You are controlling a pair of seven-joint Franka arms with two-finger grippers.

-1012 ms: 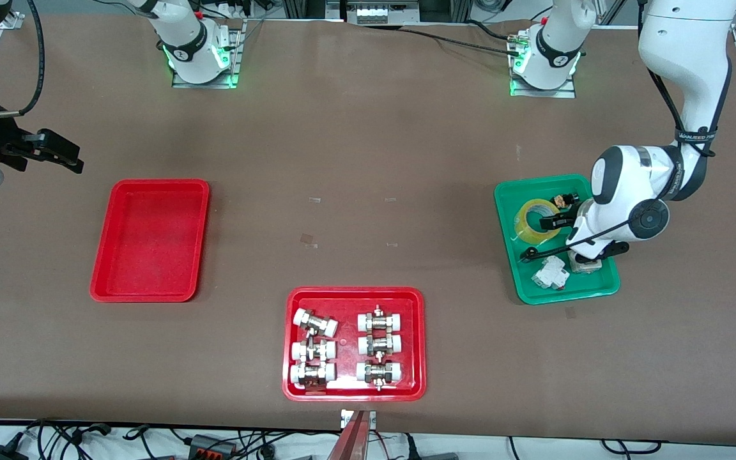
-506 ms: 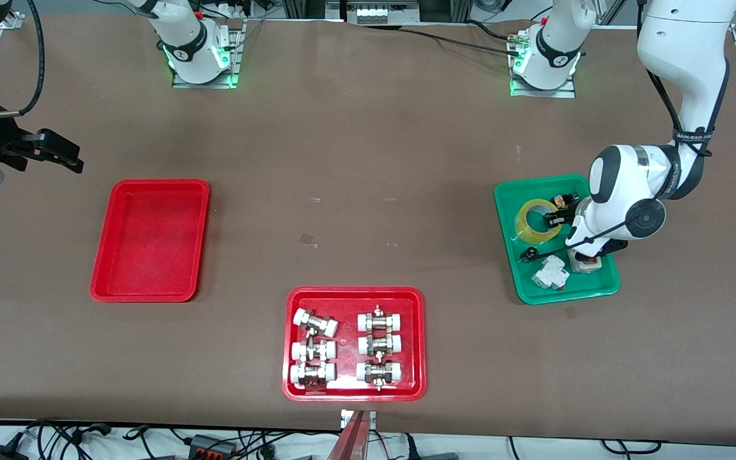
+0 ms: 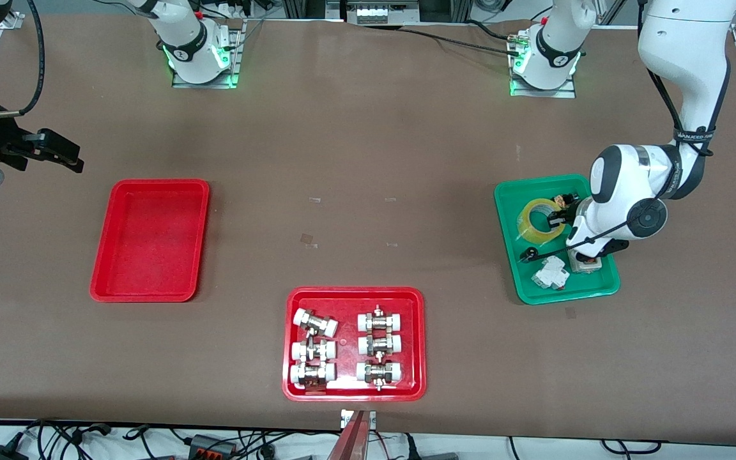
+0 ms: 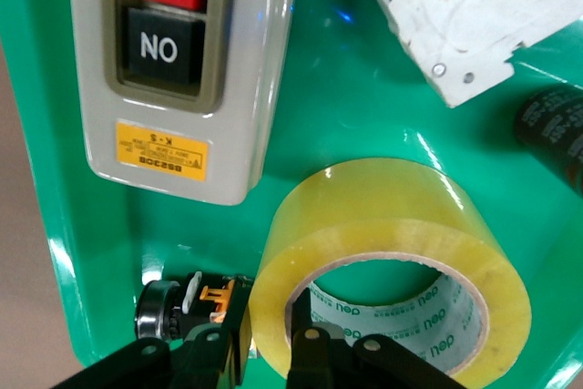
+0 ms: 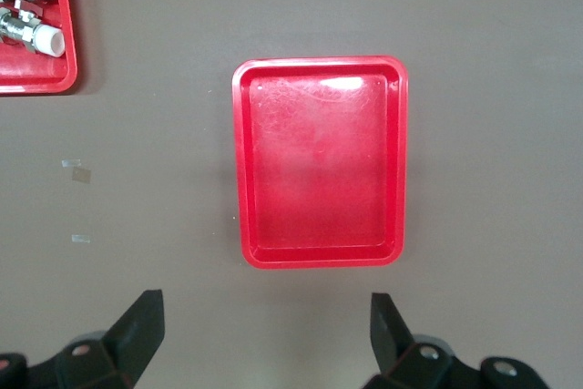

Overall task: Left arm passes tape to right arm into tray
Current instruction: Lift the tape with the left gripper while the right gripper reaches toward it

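The yellow tape roll (image 3: 525,222) lies flat in the green tray (image 3: 566,291) at the left arm's end of the table. My left gripper (image 3: 555,221) is down in that tray. In the left wrist view its two black fingers straddle the wall of the tape (image 4: 392,216), one outside and one inside the core, pressed on it; the gripper (image 4: 273,327) is shut on the tape. The plain red tray (image 3: 151,239) lies empty at the right arm's end. My right gripper (image 3: 61,153) waits open above the table beside that tray (image 5: 319,161), fingers wide apart (image 5: 264,325).
A grey ON/OFF switch box (image 4: 182,61), a white breaker (image 4: 474,15) and a small black push-button switch share the green tray (image 4: 346,88). A red tray with pipe fittings (image 3: 355,391) lies at the table's middle, nearest the front camera.
My left gripper's fingers have closed from wide open onto the tape's wall. The tape has shifted slightly in the green tray. The right arm has not moved.
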